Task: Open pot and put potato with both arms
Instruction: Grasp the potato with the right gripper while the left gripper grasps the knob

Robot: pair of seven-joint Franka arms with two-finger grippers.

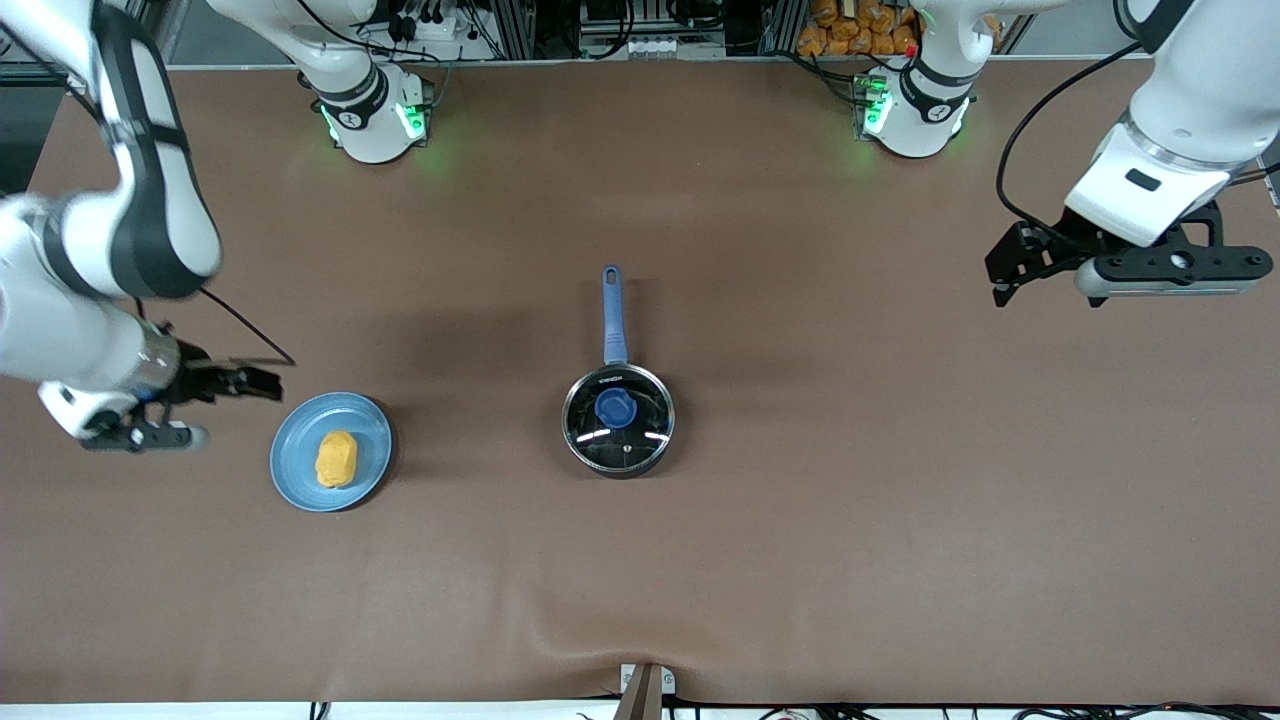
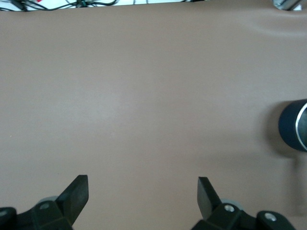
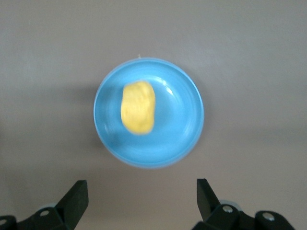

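The black pot point(image 1: 618, 420) stands mid-table with its glass lid and blue knob point(image 1: 614, 408) on; its blue handle point(image 1: 612, 315) points toward the robots' bases. The yellow-orange potato point(image 1: 336, 459) lies on a light-blue plate point(image 1: 372, 432) toward the right arm's end. My right gripper point(image 1: 250, 381) hovers open and empty over the bare table just beside the plate; its wrist view shows the potato point(image 3: 138, 107) on the plate point(image 3: 184, 120) ahead of the open gripper point(image 3: 142, 191). My left gripper point(image 1: 1003, 275) is open and empty over the left arm's end; its wrist view point(image 2: 142, 191) shows the pot's edge point(image 2: 293, 125).
A brown mat covers the table point(image 1: 860, 520). A small metal bracket point(image 1: 645, 685) sits at the table edge nearest the front camera. Cables and orange items lie along the edge by the robots' bases.
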